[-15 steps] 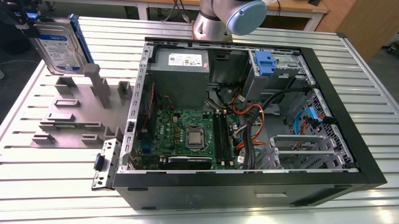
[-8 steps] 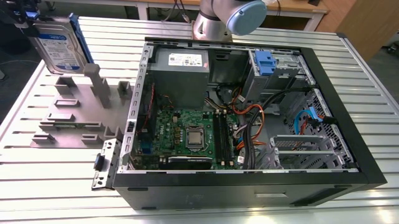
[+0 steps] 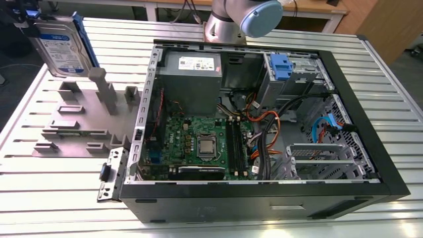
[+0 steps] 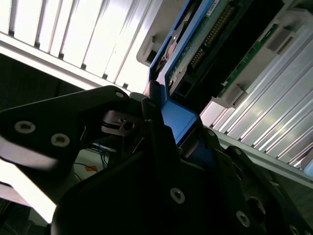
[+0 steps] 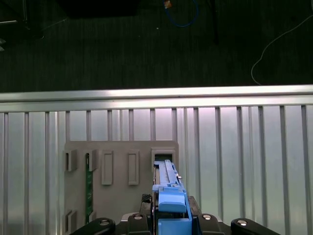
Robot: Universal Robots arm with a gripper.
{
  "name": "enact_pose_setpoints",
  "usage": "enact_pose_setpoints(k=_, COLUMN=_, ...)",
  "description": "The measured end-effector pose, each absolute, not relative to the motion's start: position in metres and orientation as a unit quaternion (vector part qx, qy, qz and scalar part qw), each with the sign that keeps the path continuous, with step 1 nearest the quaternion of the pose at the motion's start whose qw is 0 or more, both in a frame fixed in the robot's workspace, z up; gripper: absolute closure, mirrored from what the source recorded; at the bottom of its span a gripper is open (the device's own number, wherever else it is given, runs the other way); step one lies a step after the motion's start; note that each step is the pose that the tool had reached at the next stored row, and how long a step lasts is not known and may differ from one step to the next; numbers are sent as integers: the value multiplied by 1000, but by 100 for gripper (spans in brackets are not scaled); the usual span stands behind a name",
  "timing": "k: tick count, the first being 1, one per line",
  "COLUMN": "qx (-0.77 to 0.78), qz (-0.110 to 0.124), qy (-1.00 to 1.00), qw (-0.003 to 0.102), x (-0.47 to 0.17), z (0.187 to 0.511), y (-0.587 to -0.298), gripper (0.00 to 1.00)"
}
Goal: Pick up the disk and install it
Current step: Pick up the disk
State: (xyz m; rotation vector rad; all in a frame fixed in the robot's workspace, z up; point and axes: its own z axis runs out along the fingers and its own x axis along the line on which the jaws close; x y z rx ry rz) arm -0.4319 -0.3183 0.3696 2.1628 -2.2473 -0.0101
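Note:
The disk (image 3: 63, 47), a silver drive with a white-and-blue label and a blue frame, hangs upright at the far end of the exterior view's left, just over the grey holding fixture (image 3: 82, 119). My gripper (image 3: 29, 17) grips it from above, shut on its blue frame. In the second wrist view the dark fingers (image 4: 156, 132) clamp the blue frame (image 4: 178, 120), and the disk's circuit-board side (image 4: 220, 44) shows beyond. Looking down in the first wrist view, the disk's edge (image 5: 170, 196) sits over the fixture (image 5: 117, 196), close to an open slot (image 5: 163, 156).
An open computer case (image 3: 370, 148) lies on the slatted table (image 3: 53, 188), with a power supply (image 3: 191, 74), a motherboard (image 3: 198, 144), loose cables (image 3: 264, 119) and a drive cage with a blue tab (image 3: 281, 67). The arm's base (image 3: 231, 20) stands behind it. The table edge (image 5: 156, 95) borders dark floor.

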Motion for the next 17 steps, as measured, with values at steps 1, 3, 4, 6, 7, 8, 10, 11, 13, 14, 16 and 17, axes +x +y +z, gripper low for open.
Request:
enact_pose_setpoints(k=1, qx=693, qz=-3, qy=-720, qw=11, x=-432, z=370, y=-318, gripper=63)
enact_pose_setpoints(k=3, qx=693, qz=-3, qy=-720, qw=11, x=-432, z=371, y=-318, gripper=63)
enact_pose_setpoints(k=4, qx=693, qz=-3, qy=-720, qw=11, x=-432, z=372, y=-318, gripper=63)
enact_pose_setpoints(k=6, qx=693, qz=-3, qy=-720, qw=11, x=-432, z=373, y=-318, gripper=63)
enact_pose_setpoints(k=7, qx=693, qz=-3, qy=-720, qw=11, x=-432, z=373, y=-318, gripper=63)
enact_pose_setpoints(k=8, qx=693, qz=-3, qy=-720, qw=11, x=-432, z=374, y=-318, gripper=63)
enact_pose_setpoints(k=10, qx=693, qz=-3, qy=-720, qw=11, x=-432, z=375, y=-318, gripper=63)
enact_pose_setpoints(k=11, qx=693, qz=-3, qy=-720, qw=11, x=-432, z=375, y=-318, gripper=63)
enact_pose_setpoints(k=13, qx=693, qz=-3, qy=-720, qw=11, x=-432, z=376, y=-318, gripper=63)
enact_pose_setpoints(k=14, qx=693, qz=-3, qy=-720, qw=11, x=-432, z=377, y=-318, gripper=63)
enact_pose_setpoints(k=16, qx=693, qz=-3, qy=-720, qw=11, x=-432, z=377, y=-318, gripper=63)
enact_pose_setpoints(k=17, qx=693, qz=-3, qy=-720, qw=11, x=-432, z=377, y=-318, gripper=63)
